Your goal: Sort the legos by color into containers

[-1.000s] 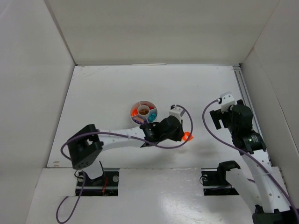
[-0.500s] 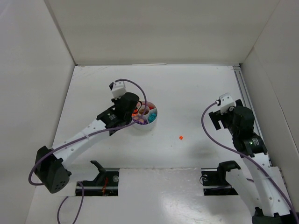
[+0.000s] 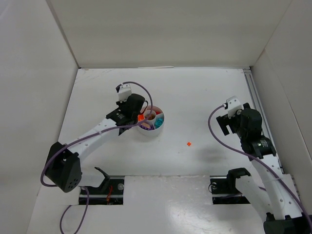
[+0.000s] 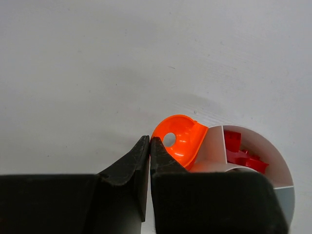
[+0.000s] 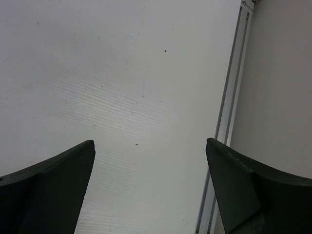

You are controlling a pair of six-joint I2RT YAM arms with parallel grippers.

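Glossy orange rounded piece (image 4: 181,142) held in left tool over dish rim (image 4: 243,128); left tool (image 4: 149,142) together, right tool (image 5: 150,142) apart.

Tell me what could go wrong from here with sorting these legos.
1. The orange rounded piece is held over the rim of the dish, in the tips of the shut left gripper. A nudge could knock it onto the table or into the neighbouring wedge of red bricks.
2. A small orange-red piece lies alone on the table between the dish and the right gripper, which hangs open over bare table. It may be left unsorted.
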